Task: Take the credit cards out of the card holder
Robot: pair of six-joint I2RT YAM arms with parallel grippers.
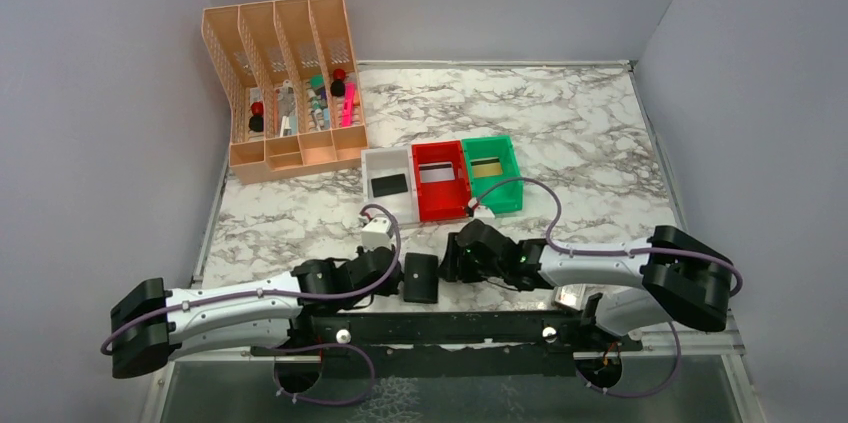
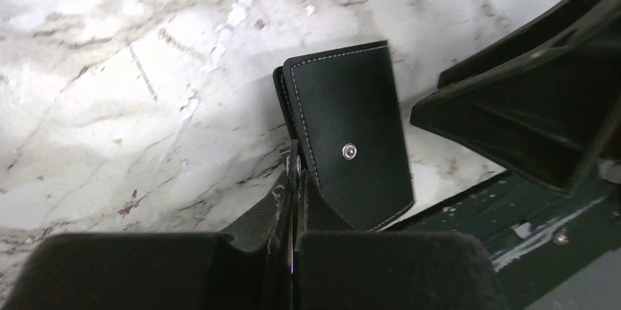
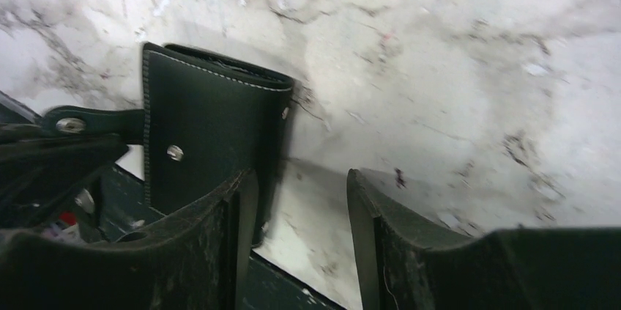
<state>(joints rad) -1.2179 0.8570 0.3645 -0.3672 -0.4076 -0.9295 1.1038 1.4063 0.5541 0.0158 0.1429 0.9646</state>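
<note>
Marbled worktop between grey walls, seen from above: the holder lies shut near the front edge, between my left claw and my right claw. Only this high view takes in the three bins behind it, set side by side. A white bin has a black card, a red bin a pale card, and a green bin a gold card. At back left stands a peach organiser, its slots holding red, black and pink items too small to name.

My left wrist camera shows what the top view cannot: my left jaws pressed together, tips at the holder's near edge, just beside its stitched cover and silver snap. Whether they pinch anything, I cannot tell.

My right wrist camera alone shows a black tab with its own stud, sticking out from the holder's side; its far end is lost among dark shapes. There my right jaws stand apart, one over the holder's edge, the other over bare marble. The holder's inside is hidden in every view.
</note>
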